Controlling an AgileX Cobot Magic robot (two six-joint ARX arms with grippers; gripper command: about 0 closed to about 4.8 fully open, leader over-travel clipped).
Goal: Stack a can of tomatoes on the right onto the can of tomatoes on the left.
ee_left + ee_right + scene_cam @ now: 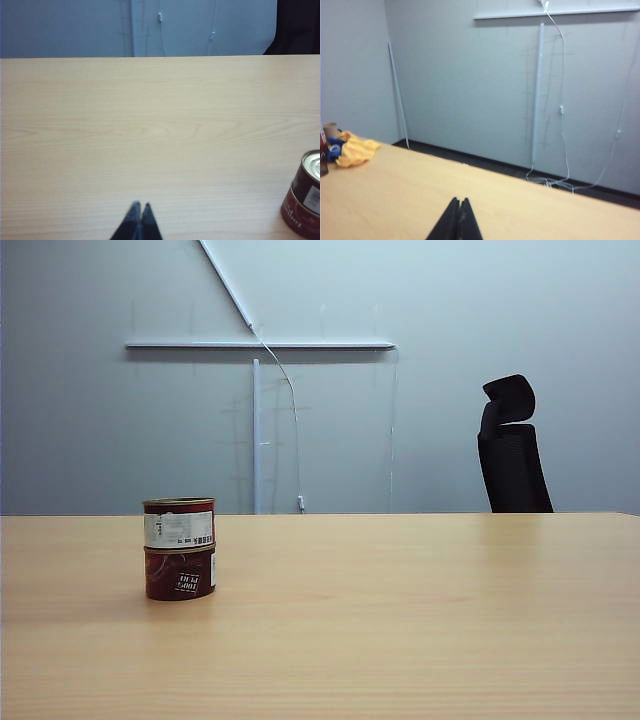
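Observation:
Two red tomato cans stand stacked on the left of the table [400, 620]. The upper can [179, 523], with a white label, rests on the lower can [180, 574]. Neither arm shows in the exterior view. In the left wrist view my left gripper [141, 204] is shut and empty above bare wood. The upper can [310, 182] and the lower can [295, 220] stand well off to its side, cut by the frame edge. In the right wrist view my right gripper [459, 199] is shut with nothing in it, pointing over the table toward the wall.
A black office chair [512, 445] stands behind the table's far edge on the right. A yellow cloth [356, 149] and a blue object [334, 149] lie at a table corner in the right wrist view. Cables hang on the wall.

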